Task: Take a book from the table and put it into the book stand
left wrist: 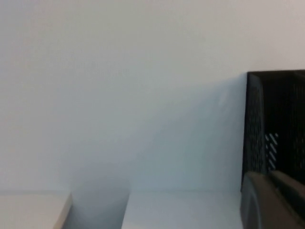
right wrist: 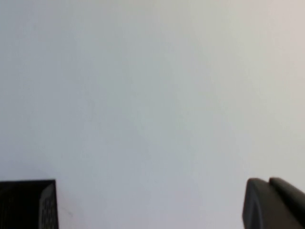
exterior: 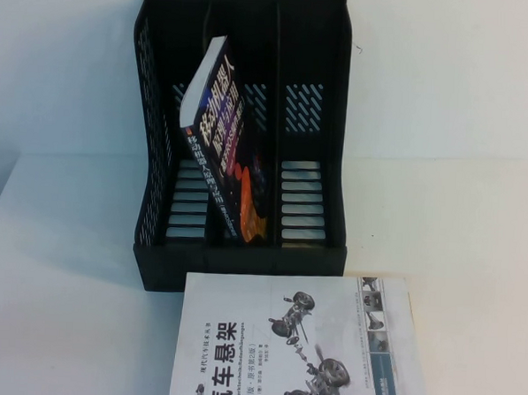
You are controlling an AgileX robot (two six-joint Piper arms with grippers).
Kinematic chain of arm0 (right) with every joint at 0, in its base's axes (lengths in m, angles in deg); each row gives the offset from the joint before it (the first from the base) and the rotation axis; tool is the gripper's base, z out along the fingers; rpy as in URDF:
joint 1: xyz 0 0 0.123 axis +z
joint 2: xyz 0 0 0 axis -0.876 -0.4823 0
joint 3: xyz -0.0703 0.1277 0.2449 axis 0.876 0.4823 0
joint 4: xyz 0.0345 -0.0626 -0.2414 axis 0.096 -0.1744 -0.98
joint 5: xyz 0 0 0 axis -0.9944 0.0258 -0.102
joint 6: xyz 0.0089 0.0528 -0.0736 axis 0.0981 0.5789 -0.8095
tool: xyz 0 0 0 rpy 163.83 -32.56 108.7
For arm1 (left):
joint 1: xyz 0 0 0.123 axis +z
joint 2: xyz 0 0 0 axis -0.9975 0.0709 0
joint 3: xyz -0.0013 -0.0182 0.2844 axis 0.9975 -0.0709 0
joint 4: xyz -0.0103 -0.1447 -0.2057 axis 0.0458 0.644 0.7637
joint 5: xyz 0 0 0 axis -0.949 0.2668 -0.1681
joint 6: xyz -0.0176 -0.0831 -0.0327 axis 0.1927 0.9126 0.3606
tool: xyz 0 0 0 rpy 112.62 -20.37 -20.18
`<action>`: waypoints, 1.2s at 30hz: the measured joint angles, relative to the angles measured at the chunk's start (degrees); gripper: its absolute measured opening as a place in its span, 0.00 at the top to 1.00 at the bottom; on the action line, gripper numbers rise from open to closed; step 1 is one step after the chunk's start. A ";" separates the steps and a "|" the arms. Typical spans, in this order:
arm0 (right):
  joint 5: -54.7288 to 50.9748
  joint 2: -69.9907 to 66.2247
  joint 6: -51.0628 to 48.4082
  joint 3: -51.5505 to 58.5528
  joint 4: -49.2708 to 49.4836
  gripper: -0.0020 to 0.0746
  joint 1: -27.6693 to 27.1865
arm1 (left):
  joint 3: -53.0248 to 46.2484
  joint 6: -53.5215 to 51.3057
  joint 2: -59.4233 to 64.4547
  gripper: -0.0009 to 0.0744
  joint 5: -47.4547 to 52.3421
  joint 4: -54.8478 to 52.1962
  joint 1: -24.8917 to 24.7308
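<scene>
The book [exterior: 301, 341], white with grey suspension drawings and a black Chinese title, lies flat on the table [exterior: 56, 284] at the front, just before the book stand [exterior: 327, 95]. The black three-compartment stand also shows in the left wrist view [left wrist: 276, 119] and the right wrist view [right wrist: 26, 205]. Neither gripper appears in the high view. My left gripper [left wrist: 268, 178] is raised beside the stand's left side, its fingers together and empty. My right gripper [right wrist: 269, 182] is raised to the right of the stand, its fingers together and empty.
A dark book with big white characters [exterior: 222, 151] leans tilted in the stand's middle compartment. The stand's left and right compartments hold nothing. A white wall stands behind the table.
</scene>
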 joint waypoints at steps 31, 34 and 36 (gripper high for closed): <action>-43.62 -58.92 -29.75 -14.15 46.19 0.98 0.00 | 22.47 -26.52 47.62 0.99 29.18 34.32 0.00; -44.53 -64.27 -30.96 -15.09 45.69 0.98 0.00 | 23.34 -27.43 51.50 0.99 29.10 35.83 0.00; -44.53 -67.55 -31.20 -15.35 45.07 0.98 0.00 | 23.44 -27.56 53.38 0.99 28.64 36.69 0.00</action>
